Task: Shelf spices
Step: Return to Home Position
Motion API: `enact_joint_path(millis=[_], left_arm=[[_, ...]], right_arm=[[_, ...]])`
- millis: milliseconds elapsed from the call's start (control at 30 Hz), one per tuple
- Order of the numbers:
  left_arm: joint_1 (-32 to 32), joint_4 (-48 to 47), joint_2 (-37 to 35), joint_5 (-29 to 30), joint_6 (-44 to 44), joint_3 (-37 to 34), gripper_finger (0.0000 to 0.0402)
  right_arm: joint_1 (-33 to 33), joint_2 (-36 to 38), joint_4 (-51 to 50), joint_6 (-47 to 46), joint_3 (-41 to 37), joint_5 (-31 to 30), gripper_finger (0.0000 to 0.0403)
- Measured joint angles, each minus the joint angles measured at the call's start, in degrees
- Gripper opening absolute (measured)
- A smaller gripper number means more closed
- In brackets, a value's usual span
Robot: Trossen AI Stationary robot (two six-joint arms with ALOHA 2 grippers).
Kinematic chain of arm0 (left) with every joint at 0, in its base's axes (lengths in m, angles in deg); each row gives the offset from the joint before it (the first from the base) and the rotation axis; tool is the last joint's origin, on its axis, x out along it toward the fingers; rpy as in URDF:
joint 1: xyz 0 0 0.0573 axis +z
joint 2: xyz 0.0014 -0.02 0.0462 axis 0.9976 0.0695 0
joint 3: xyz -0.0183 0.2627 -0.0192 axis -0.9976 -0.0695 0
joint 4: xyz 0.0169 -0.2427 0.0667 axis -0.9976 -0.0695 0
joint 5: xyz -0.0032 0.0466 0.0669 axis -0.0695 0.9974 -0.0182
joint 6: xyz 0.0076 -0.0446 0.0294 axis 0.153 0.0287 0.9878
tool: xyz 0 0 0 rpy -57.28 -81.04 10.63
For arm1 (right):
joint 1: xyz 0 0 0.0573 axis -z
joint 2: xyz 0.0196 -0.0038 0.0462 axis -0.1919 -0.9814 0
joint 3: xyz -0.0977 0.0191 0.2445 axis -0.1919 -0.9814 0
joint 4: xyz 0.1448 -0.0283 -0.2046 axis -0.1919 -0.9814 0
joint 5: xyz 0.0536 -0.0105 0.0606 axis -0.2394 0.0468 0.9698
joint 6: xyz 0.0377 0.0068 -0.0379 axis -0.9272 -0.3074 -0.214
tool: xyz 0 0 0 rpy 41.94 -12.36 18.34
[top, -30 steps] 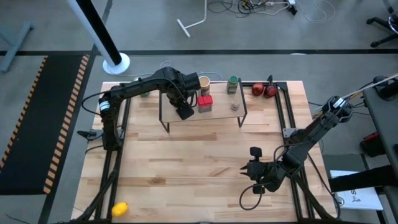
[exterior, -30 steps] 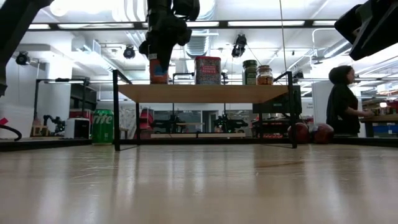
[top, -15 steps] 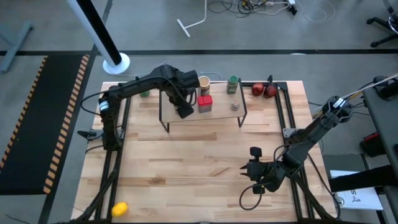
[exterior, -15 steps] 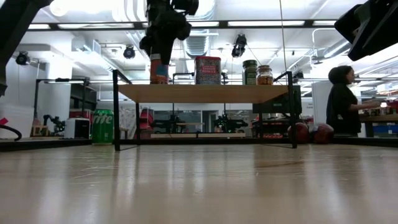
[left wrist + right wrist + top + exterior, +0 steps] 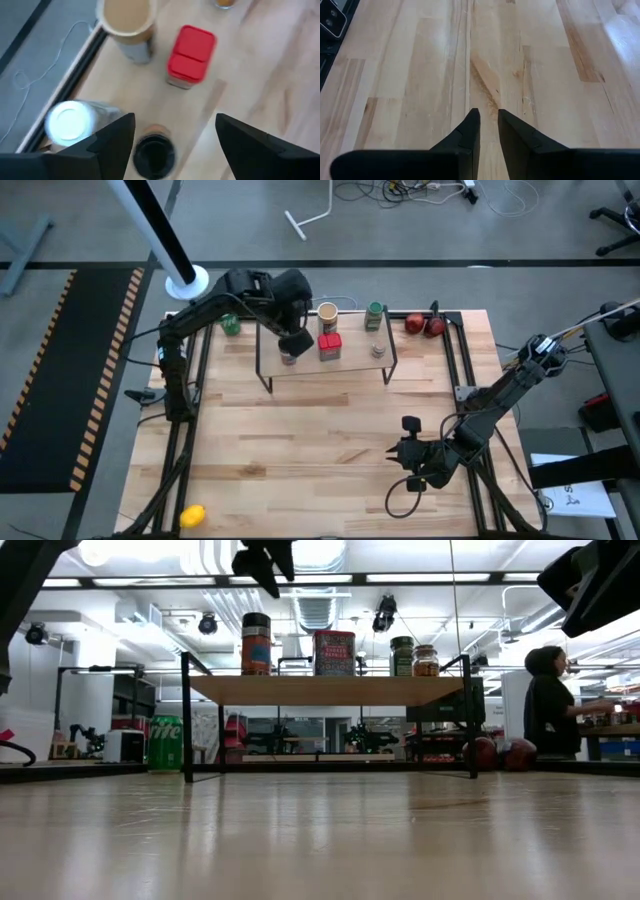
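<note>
The shelf (image 5: 325,690) stands at the table's far middle. On its top stand the dark-capped brown jar (image 5: 256,643), the red square tin (image 5: 334,652), the green-capped jar (image 5: 402,655) and the small clear jar (image 5: 426,660). The left wrist view also shows the tan round-lidded tub (image 5: 127,22) and the white-capped jar (image 5: 72,120). My left gripper (image 5: 175,145) hangs open above the dark-capped jar (image 5: 154,155), clear of its cap. My right gripper (image 5: 487,125) waits slightly open over bare table at the near right (image 5: 408,450).
A green can (image 5: 231,326) stands left of the shelf at the far edge. Two red round fruits (image 5: 425,325) lie at the far right. A yellow fruit (image 5: 192,515) sits at the near left corner. Black rails run along both table sides.
My left gripper has let go of the dark-capped brown jar and risen straight off it. The jar stays upright on the shelf's left part where it was set.
</note>
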Motion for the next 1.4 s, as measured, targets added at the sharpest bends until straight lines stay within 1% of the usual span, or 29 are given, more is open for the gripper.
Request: enact_joint_path(millis=[133, 233, 367, 467, 533, 600, 700, 767, 833, 900, 1000, 1100, 1300, 1400], left_arm=[[-3.38, -0.14, -0.8, -2.36, -1.43, -0.81, 0.0257], [-8.33, 0.78, -0.77, -3.29, -2.59, -0.94, 0.0251], [-16.07, 6.02, -0.47, -3.18, -2.7, -1.73, 0.0242], [-21.4, 11.89, -0.45, -2.86, -3.24, -2.55, 0.0235], [-25.22, 15.31, -0.45, -0.74, -3.11, -2.9, 0.0232], [-29.11, 18.65, -0.45, 2.9, -1.53, -3.35, 0.0231], [-34.06, 22.83, -0.45, 7.63, 1.25, -4.84, 0.0231], [-36.29, 25.13, -0.38, 9.61, 2.57, -5.61, 0.0231], [-37.91, 27.64, -0.38, 11.22, 3.26, -6.54, 0.0229], [-39.0, 31.17, -0.57, 11.37, 3.95, -8.28, 0.0224], [-40.1, 36.32, -1.09, 10.16, 5.5, -12.51, 0.0212], [-40.23, 42.38, -2.4, 7.64, 7.23, -18.74, 0.0198], [-39.71, 60.4, -7.84, 1.16, 8.26, -36.07, 0.0168], [-39.66, 70.39, -11.87, 0.93, 8.2, -45.64, 0.0155]], right_arm=[[-0.01, 0.28, -1.34, -0.1, 0.0, -0.07, 0.0056], [0.0, 0.44, -2.39, -0.67, 0.0, -0.57, 0.0063], [-0.01, 0.7, -2.33, -0.78, 0.0, -1.12, 0.007], [-0.02, 0.75, -2.29, -0.78, 0.0, -1.27, 0.0073], [-0.23, 0.99, -1.84, -0.74, 0.0, -2.16, 0.0073], [-1.1, 2.24, -1.35, -0.04, -0.04, -3.76, 0.0069], [-2.99, 5.76, -0.04, 2.16, -0.04, -6.52, 0.006], [-4.29, 8.8, 0.43, 5.42, -0.07, -7.04, 0.0054], [-5.49, 12.02, 2.78, 10.24, -0.28, -6.66, 0.0048], [-6.45, 15.38, 5.54, 16.31, -1.48, -3.31, 0.0044], [-6.37, 20.38, 10.74, 23.66, -3.62, 5.6, 0.0037], [-5.83, 25.67, 12.48, 26.19, -6.6, 11.81, 0.0032], [-5.75, 36.66, 15.13, 23.93, -15.16, 17.29, 0.0024], [-5.75, 42.5, 17.23, 23.05, -20.28, 18.0, 0.0024]])
